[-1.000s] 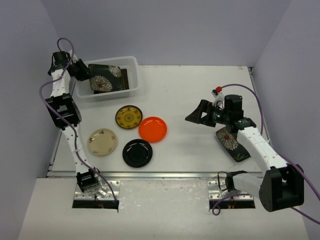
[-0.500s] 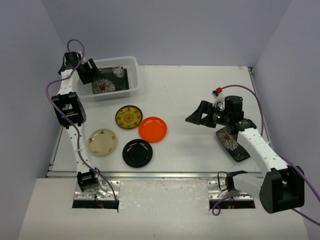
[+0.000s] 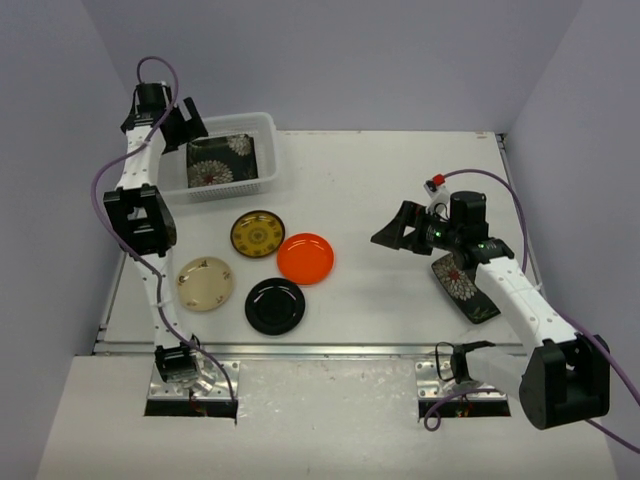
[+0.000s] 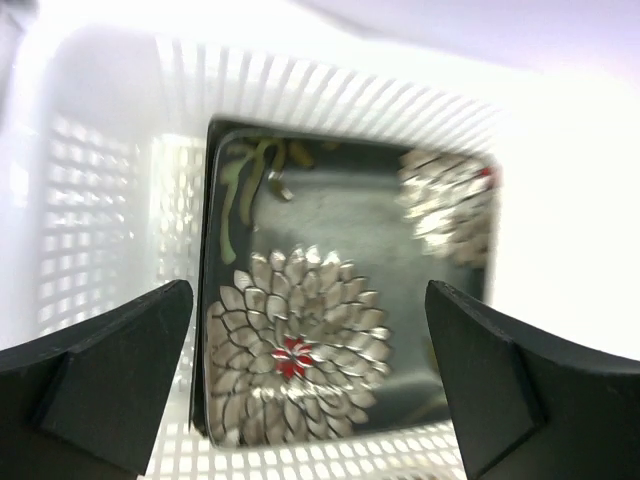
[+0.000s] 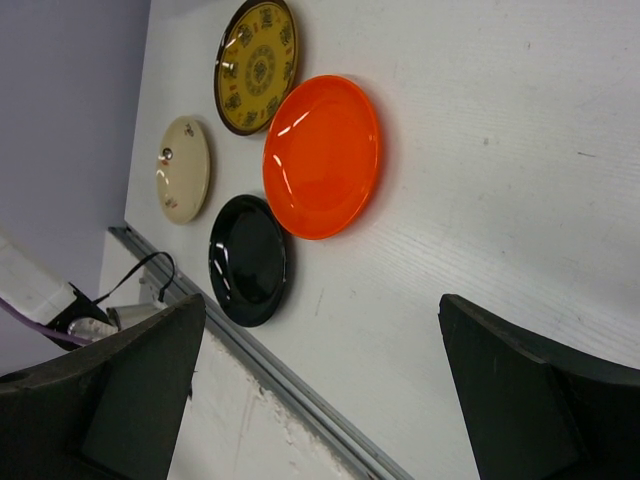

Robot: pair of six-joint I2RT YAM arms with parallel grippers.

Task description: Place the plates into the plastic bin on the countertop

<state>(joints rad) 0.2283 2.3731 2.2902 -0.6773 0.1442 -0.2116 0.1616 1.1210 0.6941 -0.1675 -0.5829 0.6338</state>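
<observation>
Top view, task's things: the square black glazed plate with white flowers (image 3: 220,160) lies flat inside the white translucent lattice-sided plastic bin (image 3: 262,130), at the far left of the flat white matte worktop (image 3: 380,170).
Top view, left gripper: the left gripper (image 3: 188,126) hangs over the bin's left end, jaws spread, grasping nothing.
Top view, right gripper: the right gripper (image 3: 398,228) is released too and hovers mid-worktop; a second square black flowered plate (image 3: 465,288) lies partly under its arm.
Top view, risk: the round yellow-patterned plate (image 3: 257,233), round glossy orange plate (image 3: 305,258), round glossy black plate (image 3: 275,306) and round cream plate (image 3: 204,283) sit close together, so a finger working under one rim could nudge a neighbour.
Left wrist view, shape: the bin walls look thin and slotted, probably flexible; the flowered plate is hard and shiny, with rounded corners, and fills much of the floor.
Left wrist view, risk: later plates must stack on it, and glaze on glaze may slide or clatter if dropped from height.
Right wrist view, texture: the round plates are shallow, smooth and low-rimmed, leaving little to pinch, so a slip is likely.
Right wrist view, risk: the black plate lies near the metal rail (image 5: 300,395); a push could drive it against that edge.
</observation>
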